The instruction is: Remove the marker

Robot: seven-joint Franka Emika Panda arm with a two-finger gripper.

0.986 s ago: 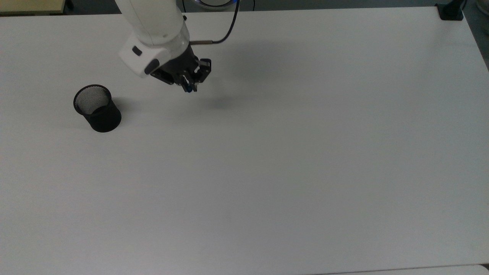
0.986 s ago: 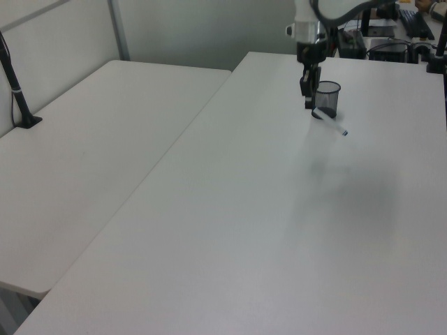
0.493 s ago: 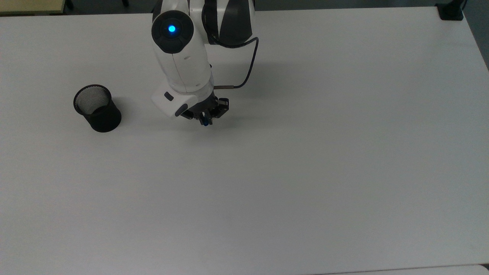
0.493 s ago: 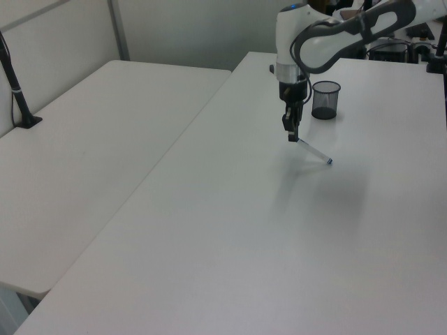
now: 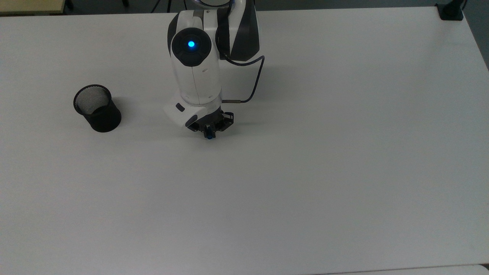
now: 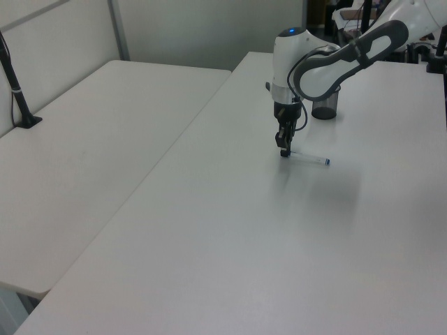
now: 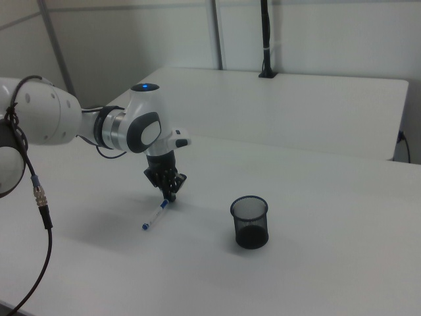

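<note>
The marker is white with a small blue tip. It slopes low over the white table, and its free tip touches or nearly touches the surface. My gripper points straight down and is shut on its blue cap end. In the right view the marker runs down and left from the gripper. The black mesh cup stands upright with nothing in it, well off to the top view's left of the gripper. The cup is also seen in the right view's right half.
A second white table adjoins along a seam in the left view. A black post is clamped at its far left edge. Another black clamp sits at the top view's upper right corner. A cable loops beside the wrist.
The arm carried the marker away from the cup toward the top view's lower right and came down. The marker went from a steep slant to nearly flat on the table.
</note>
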